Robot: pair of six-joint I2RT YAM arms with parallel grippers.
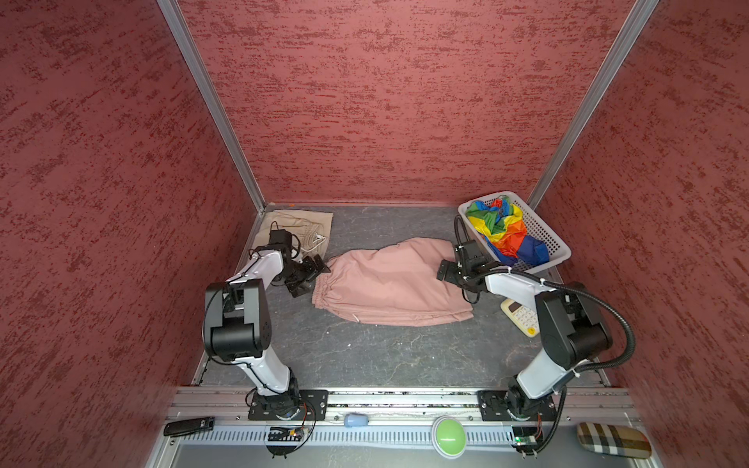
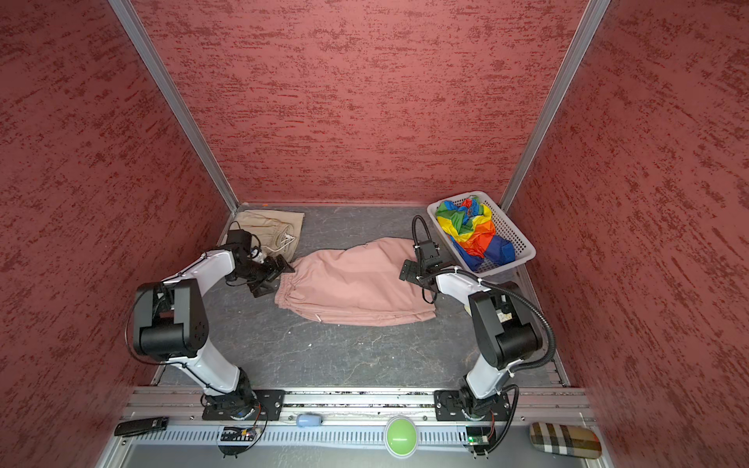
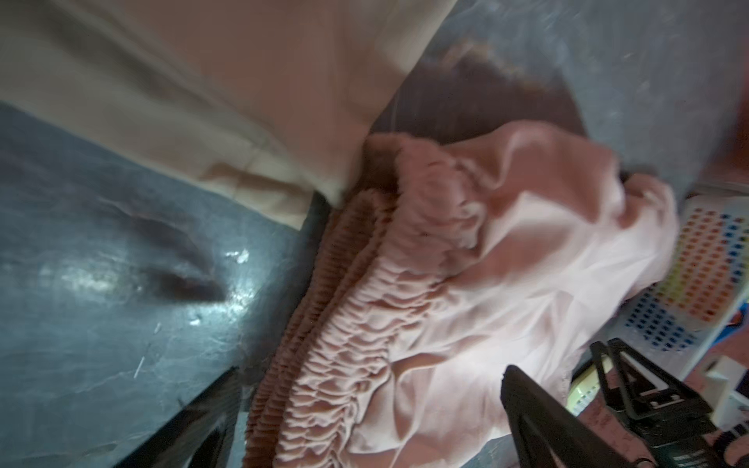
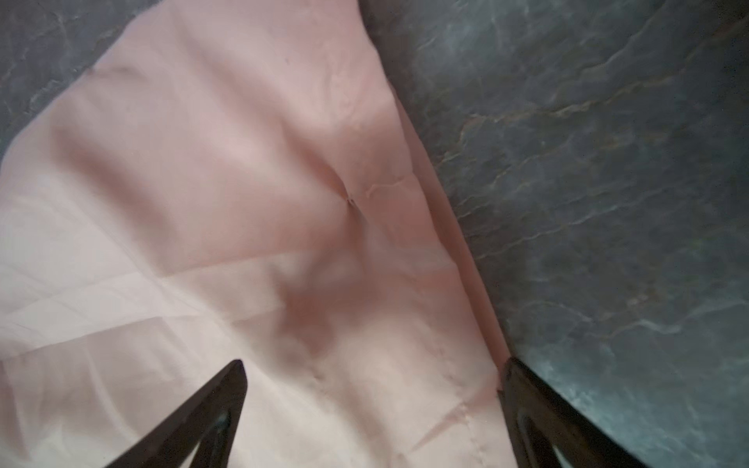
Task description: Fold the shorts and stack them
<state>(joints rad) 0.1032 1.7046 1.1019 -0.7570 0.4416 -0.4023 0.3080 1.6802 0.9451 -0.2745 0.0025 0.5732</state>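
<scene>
Your left hand (image 3: 371, 372) and right hand (image 4: 375, 364) both gape empty; the dusty pink shorts (image 1: 389, 279) look limp and light, so pinch waistband (image 3: 356, 324) and hem (image 4: 458, 259) corners.

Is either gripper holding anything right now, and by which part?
Nothing is held. The left gripper stands open at the waistband of the pink shorts. The right gripper stands open over their opposite end.

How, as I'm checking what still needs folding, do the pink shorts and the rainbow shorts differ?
The pink shorts lie spread on the table; the rainbow shorts sit bunched in the white basket. The pink shorts are one plain colour; the rainbow shorts are multicoloured. Both are cloth.
</scene>
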